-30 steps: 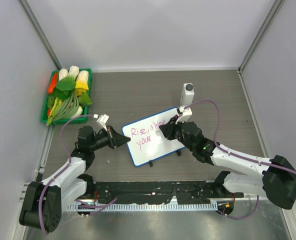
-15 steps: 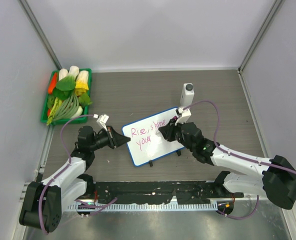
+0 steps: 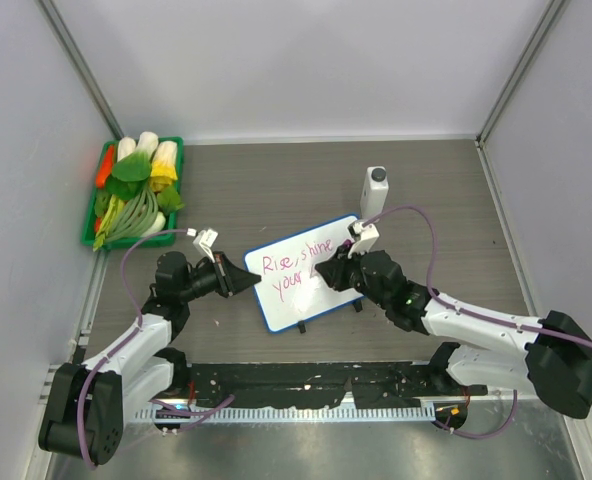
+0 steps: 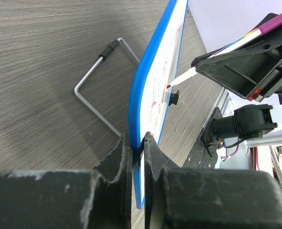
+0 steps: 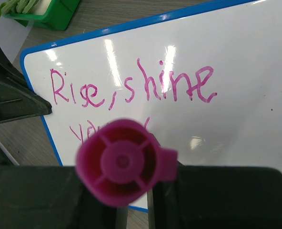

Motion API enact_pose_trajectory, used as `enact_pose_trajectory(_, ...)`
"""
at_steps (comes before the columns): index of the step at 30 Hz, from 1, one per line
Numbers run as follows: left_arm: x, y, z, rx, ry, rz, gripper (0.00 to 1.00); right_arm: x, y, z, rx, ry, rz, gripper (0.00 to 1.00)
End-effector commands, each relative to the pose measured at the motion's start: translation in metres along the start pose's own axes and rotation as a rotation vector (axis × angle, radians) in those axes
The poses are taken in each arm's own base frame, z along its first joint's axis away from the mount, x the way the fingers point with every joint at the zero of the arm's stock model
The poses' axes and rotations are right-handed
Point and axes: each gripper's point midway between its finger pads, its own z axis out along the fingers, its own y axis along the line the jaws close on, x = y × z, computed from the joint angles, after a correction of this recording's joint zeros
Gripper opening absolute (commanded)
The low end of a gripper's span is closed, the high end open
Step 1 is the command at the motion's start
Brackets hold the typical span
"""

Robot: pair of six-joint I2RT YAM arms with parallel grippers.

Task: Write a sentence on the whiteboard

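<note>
The whiteboard [image 3: 326, 297], white with a blue rim, lies tilted at the table's middle. My left gripper [image 3: 248, 283] is shut on its left edge; in the left wrist view its jaws [image 4: 137, 143] pinch the blue rim [image 4: 136, 105]. The sentence [image 3: 296, 262] in pink reads "Rise, shine" with "your" and a further stroke below [image 5: 131, 88]. My right gripper [image 3: 328, 268] is shut on a pink marker [image 5: 119, 162], whose white tip [image 4: 179, 80] meets the board face on the second line. The marker's end hides part of that line in the right wrist view.
A green basket of vegetables [image 3: 134, 195] stands at the back left. A white bottle with a grey cap [image 3: 375, 190] stands just behind the board. A wire stand leg [image 4: 98, 95] lies on the wood behind the board. Grey walls close three sides.
My right gripper has shifted slightly toward me with the marker. The left arm and the board have stayed put.
</note>
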Motion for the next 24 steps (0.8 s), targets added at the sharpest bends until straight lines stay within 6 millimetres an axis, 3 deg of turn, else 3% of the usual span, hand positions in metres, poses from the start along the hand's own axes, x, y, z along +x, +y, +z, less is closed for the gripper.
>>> enact_pose_trajectory(1,-0.008,0.011,0.001,-0.044,-0.042,0.08,0.0,-0.008,-0.001,-0.004,0.016,-0.029,-0.01,0.02)
enact_pose_trajectory(7,-0.008,0.011,0.001,-0.042,-0.04,0.079,0.0,-0.022,0.0,-0.007,0.028,-0.067,-0.018,0.01)
enact_pose_trajectory(17,-0.008,0.011,0.0,-0.044,-0.042,0.078,0.0,-0.055,0.019,-0.011,-0.015,-0.139,-0.02,0.01)
enact_pose_trajectory(24,-0.009,0.011,0.0,-0.044,-0.046,0.083,0.0,-0.055,0.013,-0.001,0.025,-0.137,-0.031,0.01)
